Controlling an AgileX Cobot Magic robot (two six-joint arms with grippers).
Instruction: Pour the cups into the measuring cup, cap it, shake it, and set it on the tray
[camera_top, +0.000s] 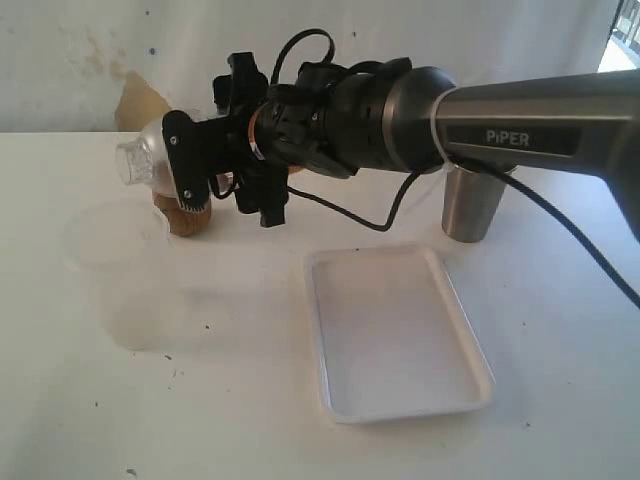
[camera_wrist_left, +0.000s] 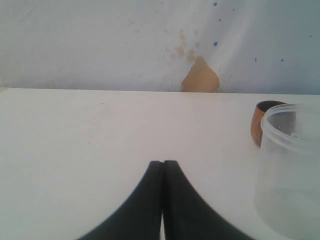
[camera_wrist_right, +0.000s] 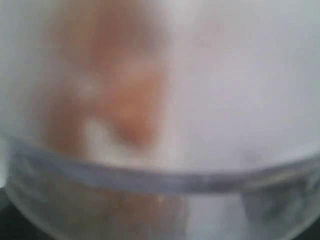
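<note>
The right arm reaches across to the left, and my right gripper (camera_top: 168, 165) is shut on the clear dome cap (camera_top: 140, 158). The cap is held in the air on its side, its narrow neck pointing left. In the right wrist view the blurred cap (camera_wrist_right: 165, 175) fills the picture. Just below it stands the clear measuring cup (camera_top: 140, 290), uncapped, on the table. The brown wooden cup (camera_top: 186, 217) sits behind it. The steel tumbler (camera_top: 470, 205) stands at the right behind the white tray (camera_top: 395, 335). My left gripper (camera_wrist_left: 163, 163) is shut and empty, raised over the table, with the measuring cup (camera_wrist_left: 290, 170) and wooden cup (camera_wrist_left: 261, 126) to one side.
A white cloth covers the table and the back wall, which carries a brown patch (camera_top: 140, 100). A black cable (camera_top: 360, 215) hangs from the right arm above the tray's far edge.
</note>
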